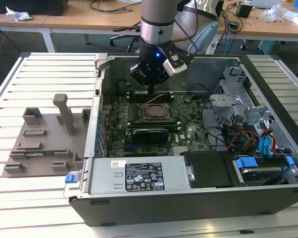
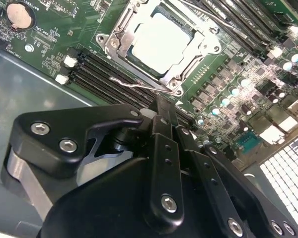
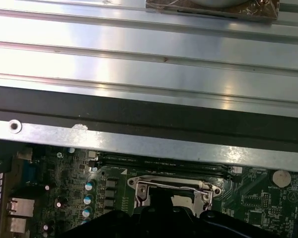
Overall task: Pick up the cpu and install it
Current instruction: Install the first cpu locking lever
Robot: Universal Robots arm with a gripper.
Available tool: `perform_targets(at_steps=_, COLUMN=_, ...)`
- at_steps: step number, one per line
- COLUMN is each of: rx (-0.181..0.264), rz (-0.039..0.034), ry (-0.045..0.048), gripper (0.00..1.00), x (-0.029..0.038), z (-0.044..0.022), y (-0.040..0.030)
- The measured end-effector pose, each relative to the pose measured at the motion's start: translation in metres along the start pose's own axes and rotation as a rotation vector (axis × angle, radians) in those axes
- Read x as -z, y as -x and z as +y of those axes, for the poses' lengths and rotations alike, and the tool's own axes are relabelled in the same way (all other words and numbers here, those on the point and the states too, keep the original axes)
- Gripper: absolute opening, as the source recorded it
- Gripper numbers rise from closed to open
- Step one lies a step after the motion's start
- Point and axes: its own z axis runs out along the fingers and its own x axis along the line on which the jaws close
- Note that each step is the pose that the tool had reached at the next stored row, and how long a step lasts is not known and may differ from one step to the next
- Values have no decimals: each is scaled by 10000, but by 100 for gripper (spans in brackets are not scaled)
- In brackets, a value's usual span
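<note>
Over the socket [image 1: 154, 112], the gripper [image 1: 151, 88] is being held, fingers closed and empty; the cpu [image 2: 161, 40] is already being seated. Lever [image 2: 139, 85] latching is being called for, judging by its raised state.

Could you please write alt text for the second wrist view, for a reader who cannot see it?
The cpu, silvery and square, sits in its metal-framed socket on a green motherboard. The black gripper hangs close in front of the socket, pointing toward it. Dark memory slots run alongside.
</note>
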Motion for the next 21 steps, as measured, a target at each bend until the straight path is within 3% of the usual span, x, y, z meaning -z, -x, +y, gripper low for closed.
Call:
perform_targets(at_steps=1, rx=1, rz=-2, ry=21, gripper=11, x=-12, z=0, y=1)
perform_targets(at_steps=2, rx=2, rz=-8, ry=113, gripper=11, x=-20, z=-1, y=0)
perform_targets(at_steps=4, rx=5, rz=-37, ry=378, gripper=11, x=-26, z=-4, y=1)
perform_targets(at_steps=5, rx=4, rz=-48, ry=504, gripper=11, x=-84, z=-47, y=-3)
perform_targets(at_steps=6, rx=6, rz=-50, ry=519, gripper=11, x=-209, z=-60, y=-7)
perform_targets(at_steps=7, rx=4, rz=-50, ry=519, gripper=11, x=-279, z=-53, y=-7)
perform_targets(at_steps=14, rx=40, rz=-48, ry=519, gripper=11, x=-309, z=-8, y=-1)
perform_targets(at_steps=18, rx=39, rz=-42, ry=455, gripper=11, x=-323, z=-11, y=25)
perform_targets(at_steps=21, rx=37, rz=-28, ry=322, gripper=11, x=-342, z=-16, y=68)
